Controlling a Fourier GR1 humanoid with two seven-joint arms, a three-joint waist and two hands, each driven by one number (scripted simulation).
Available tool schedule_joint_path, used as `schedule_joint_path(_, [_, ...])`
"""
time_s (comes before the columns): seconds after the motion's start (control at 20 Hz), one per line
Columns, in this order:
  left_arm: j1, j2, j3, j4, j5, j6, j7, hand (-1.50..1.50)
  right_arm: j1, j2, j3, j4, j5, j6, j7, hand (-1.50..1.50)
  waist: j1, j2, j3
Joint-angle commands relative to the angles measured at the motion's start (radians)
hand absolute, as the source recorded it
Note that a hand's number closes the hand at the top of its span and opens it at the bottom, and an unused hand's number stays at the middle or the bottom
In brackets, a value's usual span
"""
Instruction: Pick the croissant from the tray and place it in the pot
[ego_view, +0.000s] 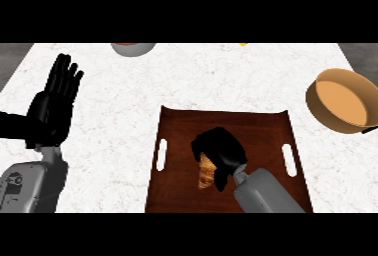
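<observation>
A golden-brown croissant (206, 174) lies in the middle of the dark brown tray (266, 132). My right hand (219, 147) is over it, with fingers curled round its upper part and a thumb down along its right side, so much of the croissant is hidden. The tan pot (341, 100) stands at the counter's right edge, beyond the tray's far right corner. My left hand (55, 97) rests open at the left, fingers straight and pointing up, away from the tray.
A grey bowl (133, 48) sits at the counter's far edge, left of centre. A small yellow object (243, 44) shows at the far edge. White marble counter (221, 75) lies between tray and pot.
</observation>
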Motion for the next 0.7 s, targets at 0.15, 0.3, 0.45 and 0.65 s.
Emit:
schedule_joint_path(0.15, [-0.013,-0.022,-0.001,0.036,-0.022,0.009,-0.033,0.0,0.048,0.042,0.034,0.049,0.068,-0.147,0.036,1.5,-0.001,0.018,0.014])
schedule_joint_path(0.3, [0.012,0.023,0.043,0.018,0.01,-0.026,-0.02,0.0,0.084,-0.004,0.005,-0.168,0.112,-0.085,0.112,1.5,-0.008,0.015,0.014])
schedule_joint_path(0.45, [0.024,-0.011,0.006,0.016,-0.012,-0.016,-0.038,0.0,-0.03,0.041,-0.057,-0.133,0.103,-0.085,0.278,1.5,0.003,0.018,0.014])
schedule_joint_path(0.65, [0.001,-0.017,-0.017,-0.009,-0.008,-0.025,-0.019,0.0,-0.257,0.043,-0.261,0.015,0.11,-0.089,0.578,1.5,0.069,0.034,0.011])
